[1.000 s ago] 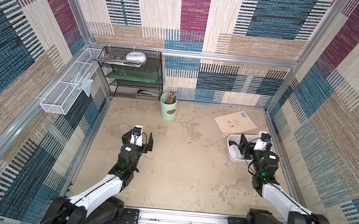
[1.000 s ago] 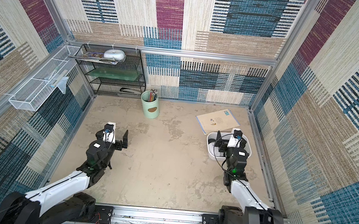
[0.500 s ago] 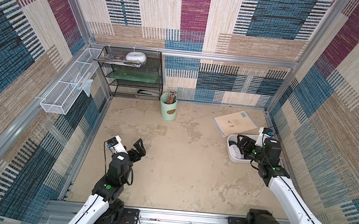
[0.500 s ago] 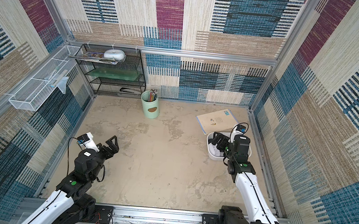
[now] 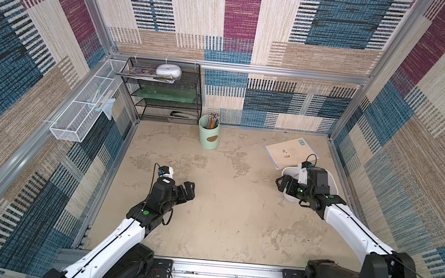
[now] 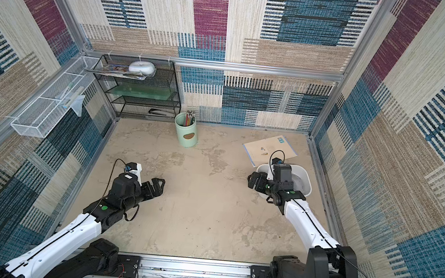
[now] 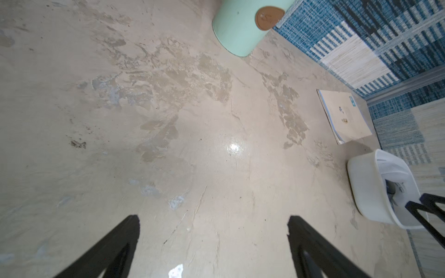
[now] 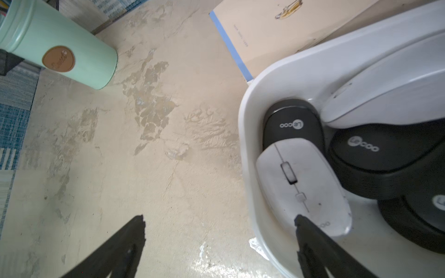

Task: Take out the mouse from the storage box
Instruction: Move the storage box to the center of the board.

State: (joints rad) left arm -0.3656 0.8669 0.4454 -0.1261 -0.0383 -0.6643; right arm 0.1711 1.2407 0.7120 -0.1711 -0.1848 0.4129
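Observation:
The storage box [image 5: 334, 186], a white rounded tub, sits at the table's right side and shows in both top views [image 6: 305, 180]. In the right wrist view it [image 8: 248, 134] holds several mice: a white mouse [image 8: 303, 185] lies on a black mouse [image 8: 292, 122], with other black and white ones beside them. My right gripper [image 8: 220, 217] is open and straddles the box's left wall, one finger over the white mouse, the other outside over the table. It shows in both top views [image 5: 284, 182]. My left gripper [image 5: 188, 190] hangs open over bare table at centre left, holding nothing [image 7: 214, 217].
A mint-green pen cup [image 5: 208, 135] stands at the back centre. A notebook [image 5: 291, 152] lies just behind the box. A black wire shelf [image 5: 163, 93] fills the back left corner, and a white wire basket [image 5: 85, 109] hangs on the left wall.
The right gripper turned from pointing over the box to pointing left and shifted to the box's left wall. The left arm swung back, then forward, and now points right. Both stayed open.

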